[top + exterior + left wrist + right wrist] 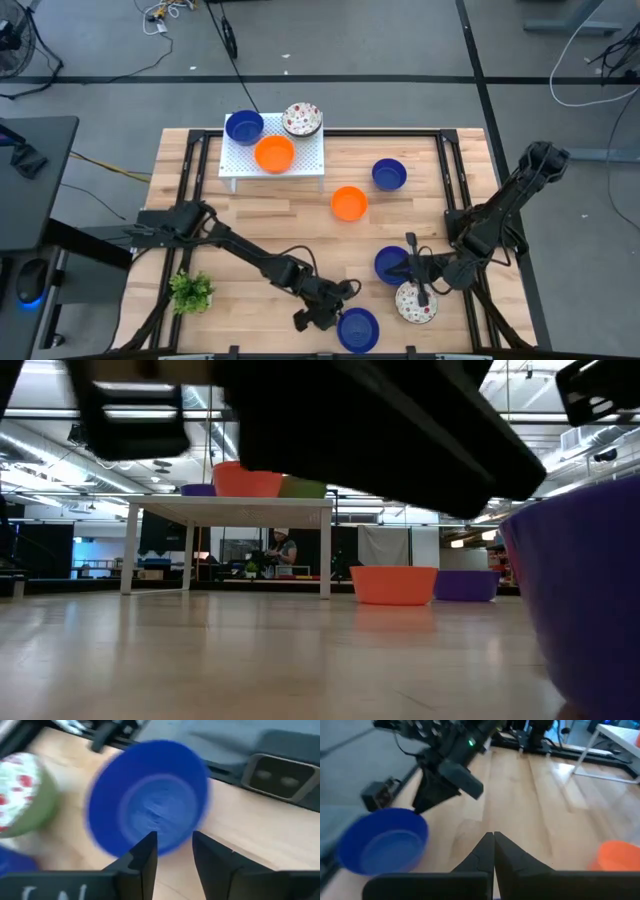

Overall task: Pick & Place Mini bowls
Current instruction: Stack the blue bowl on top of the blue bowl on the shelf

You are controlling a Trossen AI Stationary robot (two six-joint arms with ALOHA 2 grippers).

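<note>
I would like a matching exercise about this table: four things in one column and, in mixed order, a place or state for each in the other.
Column one:
1. plant
2. rack
3. left gripper
4. right gripper

Column two:
A. fingers shut
B. open, at a blue bowl
C. near the left edge of the table
D. carries an orange bowl and two others

Pairs: 1-C, 2-D, 3-B, 4-A

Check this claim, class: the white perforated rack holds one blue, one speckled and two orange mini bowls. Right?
Wrong on one count: the high view shows only one orange mini bowl on the white perforated rack, beside the blue bowl and speckled bowl.
</note>
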